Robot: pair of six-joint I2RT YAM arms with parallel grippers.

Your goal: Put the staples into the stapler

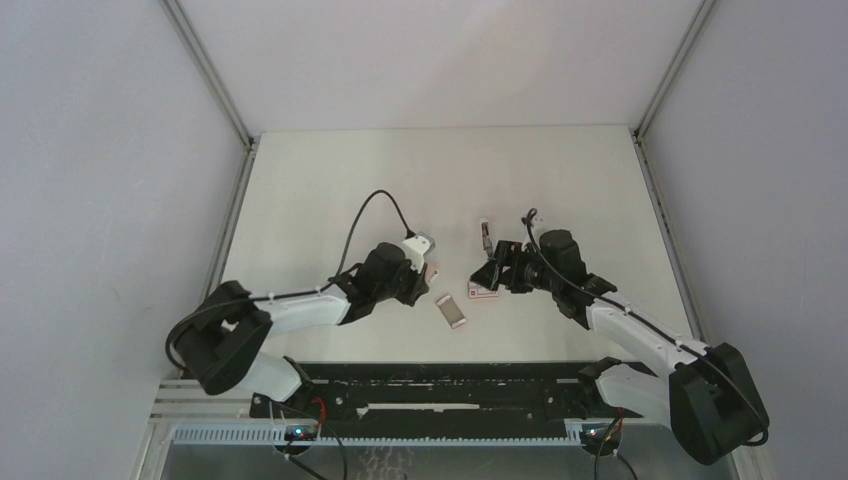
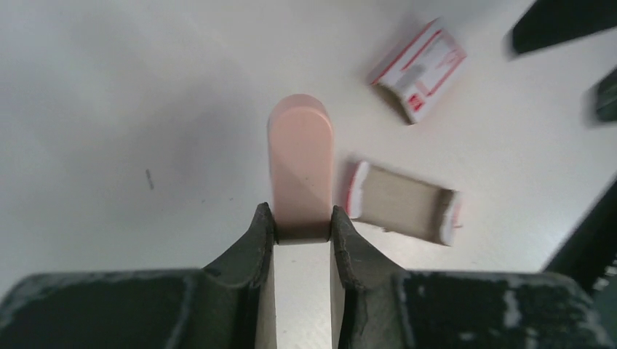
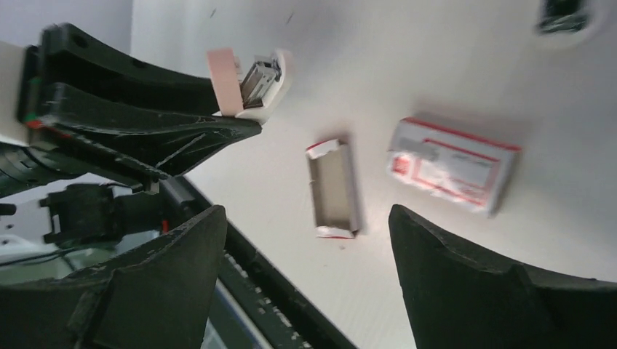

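Pink stapler (image 2: 300, 171) pinched narrow between fingers of left gripper (image 2: 300, 216). Right gripper (image 3: 305, 218) spread wide, empty, over slid-out tray (image 3: 356, 189). Staples judged inside tray, too blurred to confirm. Carton sleeve (image 3: 455, 163) near. Strip best gripped by long sides, stapler held steady.

The right gripper (image 3: 307, 218) gapes wide above a grey slide-out tray (image 3: 333, 190) and a red-and-white carton (image 3: 455, 166) just beside it, while the left gripper (image 3: 236, 110) pinches a pink stapler (image 3: 251, 80).

Lab test cell: white table (image 1: 330, 190), grey panels (image 1: 90, 150), aluminium posts (image 1: 206, 70)
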